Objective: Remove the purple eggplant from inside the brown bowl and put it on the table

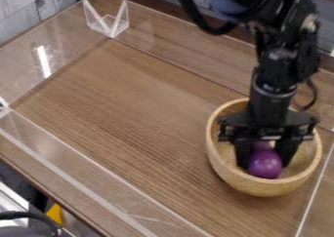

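Note:
The purple eggplant [267, 165] sits low inside the brown bowl [224, 159], which rests at the right side of the table [131, 114]. My gripper [268, 152] points straight down into the bowl, its fingers shut on the eggplant's upper part. The black arm rises from it toward the top right. The eggplant's stem end is hidden behind the fingers.
Low clear acrylic walls [78, 173] edge the tabletop on the left and the near side. A clear V-shaped acrylic piece [107, 19] stands at the back left. Bare wood-grain surface stretches to the left of the bowl.

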Controlling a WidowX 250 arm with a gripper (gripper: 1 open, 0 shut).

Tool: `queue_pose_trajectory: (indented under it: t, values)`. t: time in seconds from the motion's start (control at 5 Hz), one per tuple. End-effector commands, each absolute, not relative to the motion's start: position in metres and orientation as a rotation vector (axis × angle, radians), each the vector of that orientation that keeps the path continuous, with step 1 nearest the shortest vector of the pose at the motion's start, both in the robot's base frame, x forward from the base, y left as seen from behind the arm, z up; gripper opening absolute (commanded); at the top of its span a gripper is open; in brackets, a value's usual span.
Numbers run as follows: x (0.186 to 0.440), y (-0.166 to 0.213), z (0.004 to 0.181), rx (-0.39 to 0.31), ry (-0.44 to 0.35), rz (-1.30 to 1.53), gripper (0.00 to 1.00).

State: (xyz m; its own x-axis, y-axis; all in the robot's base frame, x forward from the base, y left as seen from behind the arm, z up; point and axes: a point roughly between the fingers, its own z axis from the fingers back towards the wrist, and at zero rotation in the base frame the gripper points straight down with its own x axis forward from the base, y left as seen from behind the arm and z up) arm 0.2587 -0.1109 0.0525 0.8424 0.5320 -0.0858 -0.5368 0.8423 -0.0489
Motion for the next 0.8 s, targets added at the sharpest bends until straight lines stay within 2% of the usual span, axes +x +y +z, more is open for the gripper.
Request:
queue_pose_trajectory:
  t: [0.0, 0.2, 0.4, 0.6]
  values:
    - [0.268, -0.108, 0.092, -0.128, 0.009, 0.523, 0.0]
    - [0.269, -0.098, 0.113, -0.139, 0.001, 0.496, 0.0]
    - [0.264, -0.092, 0.123, -0.134, 0.001, 0.422, 0.0]
    - [0.258, -0.092, 0.12, -0.122, 0.0, 0.387, 0.0]
